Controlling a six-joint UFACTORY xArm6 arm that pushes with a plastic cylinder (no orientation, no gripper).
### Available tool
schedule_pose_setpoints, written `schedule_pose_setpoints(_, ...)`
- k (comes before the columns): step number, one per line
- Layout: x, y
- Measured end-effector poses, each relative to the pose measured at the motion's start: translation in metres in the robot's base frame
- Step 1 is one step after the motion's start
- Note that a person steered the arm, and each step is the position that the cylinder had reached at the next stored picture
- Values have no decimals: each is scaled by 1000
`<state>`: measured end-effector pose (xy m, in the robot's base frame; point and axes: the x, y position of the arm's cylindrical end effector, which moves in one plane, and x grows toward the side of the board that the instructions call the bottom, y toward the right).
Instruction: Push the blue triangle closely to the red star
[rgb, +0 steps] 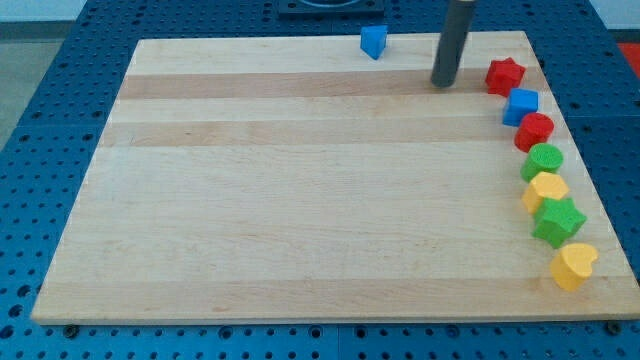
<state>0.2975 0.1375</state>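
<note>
The blue triangle (373, 41) sits near the board's top edge, a little right of centre. The red star (505, 76) lies at the view's upper right, at the head of a column of blocks along the right edge. My tip (444, 84) rests on the board between them, to the right of and slightly below the blue triangle and just left of the red star. It touches neither block.
Below the red star runs a column along the right edge: a blue cube (521, 105), a red cylinder (535, 131), a green cylinder (543, 160), a yellow block (545, 190), a green star (557, 221) and a yellow heart (573, 266). The wooden board (300, 200) lies on a blue perforated table.
</note>
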Motion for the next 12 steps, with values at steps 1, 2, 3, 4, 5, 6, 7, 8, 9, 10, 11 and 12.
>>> schedule_pose_setpoints(1, -1, -40)
schedule_pose_setpoints(2, -9, -83)
schedule_pose_setpoints(3, -20, -118)
schedule_pose_setpoints(4, -41, -145)
schedule_pose_setpoints(5, -63, -154)
schedule_pose_setpoints(6, -83, -154)
schedule_pose_setpoints(7, -103, -149)
schedule_pose_setpoints(8, -104, -135)
schedule_pose_setpoints(9, -104, -120)
schedule_pose_setpoints(10, -104, -101)
schedule_pose_setpoints(11, -97, -89)
schedule_pose_setpoints(12, -86, -88)
